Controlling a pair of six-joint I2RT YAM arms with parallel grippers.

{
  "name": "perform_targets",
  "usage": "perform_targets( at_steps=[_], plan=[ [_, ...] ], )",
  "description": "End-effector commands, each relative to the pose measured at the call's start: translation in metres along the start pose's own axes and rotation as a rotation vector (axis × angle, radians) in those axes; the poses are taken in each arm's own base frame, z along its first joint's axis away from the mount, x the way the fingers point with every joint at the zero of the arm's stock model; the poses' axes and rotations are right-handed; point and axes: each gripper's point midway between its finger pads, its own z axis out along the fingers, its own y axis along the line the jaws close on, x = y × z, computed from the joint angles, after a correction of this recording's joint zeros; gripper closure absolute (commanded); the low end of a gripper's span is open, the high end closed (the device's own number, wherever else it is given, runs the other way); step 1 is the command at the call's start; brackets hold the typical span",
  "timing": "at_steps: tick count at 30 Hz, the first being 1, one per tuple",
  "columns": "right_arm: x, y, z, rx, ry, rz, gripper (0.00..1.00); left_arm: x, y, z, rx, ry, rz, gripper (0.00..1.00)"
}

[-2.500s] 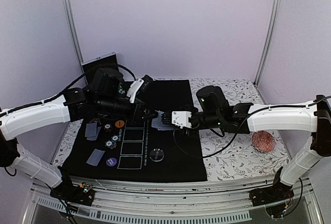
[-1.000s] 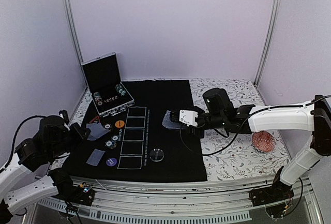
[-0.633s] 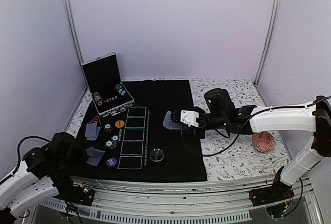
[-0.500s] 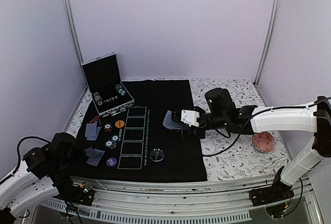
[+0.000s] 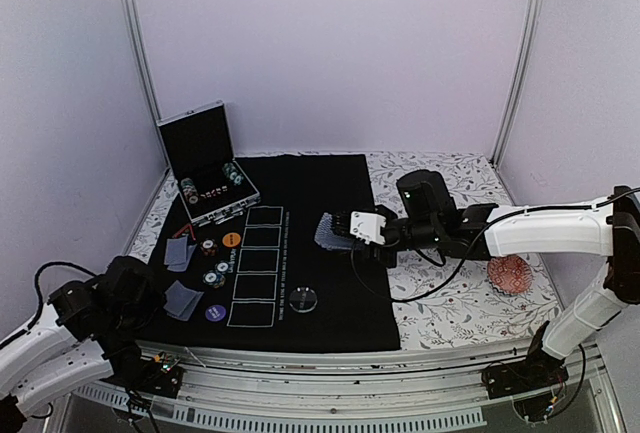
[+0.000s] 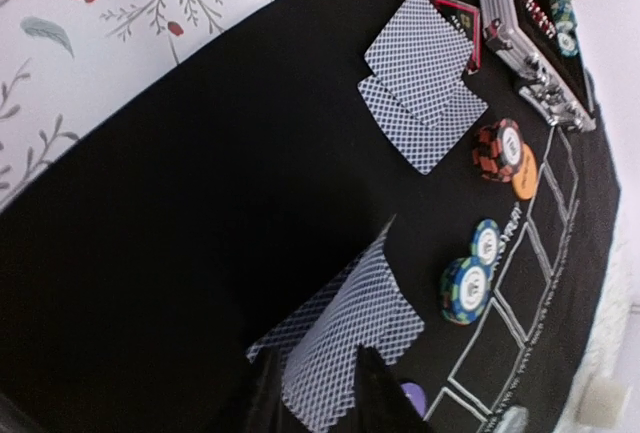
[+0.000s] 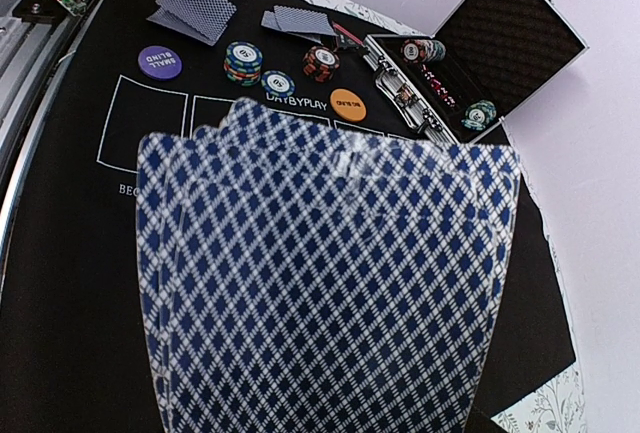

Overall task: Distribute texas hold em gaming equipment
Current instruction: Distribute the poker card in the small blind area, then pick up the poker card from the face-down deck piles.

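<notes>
Centrally, lattice-backed card fan (image 7: 330, 283) in right gripper (image 5: 345, 230)

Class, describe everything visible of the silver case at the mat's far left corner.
The silver case looks like aluminium. It stands open, its lid raised upright and lined with black dimpled foam. Striped chips lie in its tray. It rests at the far-left corner of the black mat.

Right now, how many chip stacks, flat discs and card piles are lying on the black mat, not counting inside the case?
Chip stacks: 3
Discs: 3
Card piles: 2
Total: 8
</notes>
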Motion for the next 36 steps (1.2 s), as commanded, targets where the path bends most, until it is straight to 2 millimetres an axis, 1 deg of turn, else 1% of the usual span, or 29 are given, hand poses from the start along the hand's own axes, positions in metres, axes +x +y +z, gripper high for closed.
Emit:
perform_targets(
  at_steps=[1, 3, 6, 7, 9, 13, 15, 17, 19, 21, 23, 26, 29, 30, 33, 36],
  plan=[
    [-0.014, -0.006, -0.01, 0.015, -0.049, 0.004, 0.5, -0.016, 0.004, -0.006, -0.072, -0.063, 0.004, 0.65],
    [-0.016, -0.007, -0.01, 0.014, -0.049, 0.004, 0.5, -0.022, 0.003, -0.009, -0.101, -0.09, 0.023, 0.59],
    [-0.018, -0.009, -0.01, 0.013, -0.049, 0.002, 0.5, -0.035, -0.006, -0.016, -0.119, -0.138, 0.053, 0.55],
    [-0.018, -0.009, -0.01, 0.012, -0.047, 0.002, 0.5, -0.039, -0.012, -0.018, -0.109, -0.152, 0.068, 0.54],
    [-0.02, -0.01, -0.01, 0.012, -0.048, -0.001, 0.5, -0.047, -0.03, -0.023, -0.062, -0.176, 0.121, 0.53],
    [-0.022, -0.011, -0.01, 0.007, -0.044, -0.005, 0.5, -0.06, -0.084, -0.037, 0.106, -0.216, 0.235, 0.49],
    [-0.022, -0.012, -0.01, 0.007, -0.044, -0.005, 0.5, -0.066, -0.117, -0.048, 0.21, -0.242, 0.311, 0.46],
    [-0.022, -0.011, -0.009, 0.007, -0.041, -0.007, 0.5, -0.072, -0.154, -0.065, 0.325, -0.274, 0.403, 0.43],
    [-0.022, -0.011, -0.007, 0.009, -0.034, -0.011, 0.5, -0.073, -0.185, -0.077, 0.413, -0.293, 0.484, 0.4],
    [-0.025, -0.011, -0.005, 0.014, -0.033, -0.017, 0.5, -0.069, -0.212, -0.084, 0.491, -0.284, 0.553, 0.36],
    [-0.028, -0.011, -0.003, 0.018, -0.032, -0.019, 0.5, -0.06, -0.233, -0.085, 0.552, -0.263, 0.609, 0.34],
    [-0.033, -0.01, 0.003, 0.03, -0.03, -0.014, 0.5, -0.047, -0.26, -0.088, 0.658, -0.236, 0.663, 0.32],
    [-0.036, -0.007, 0.009, 0.04, -0.025, -0.001, 0.5, -0.033, -0.283, -0.09, 0.761, -0.208, 0.686, 0.32],
    [-0.037, -0.007, 0.011, 0.046, -0.022, 0.004, 0.5, -0.029, -0.288, -0.091, 0.788, -0.198, 0.694, 0.32],
    [-0.04, -0.002, 0.017, 0.051, -0.014, 0.035, 0.5, -0.013, -0.299, -0.084, 0.829, -0.146, 0.737, 0.32],
    [-0.047, 0.005, 0.024, 0.052, 0.011, 0.054, 0.5, 0.005, -0.304, -0.08, 0.863, -0.103, 0.814, 0.33]
  ],
)
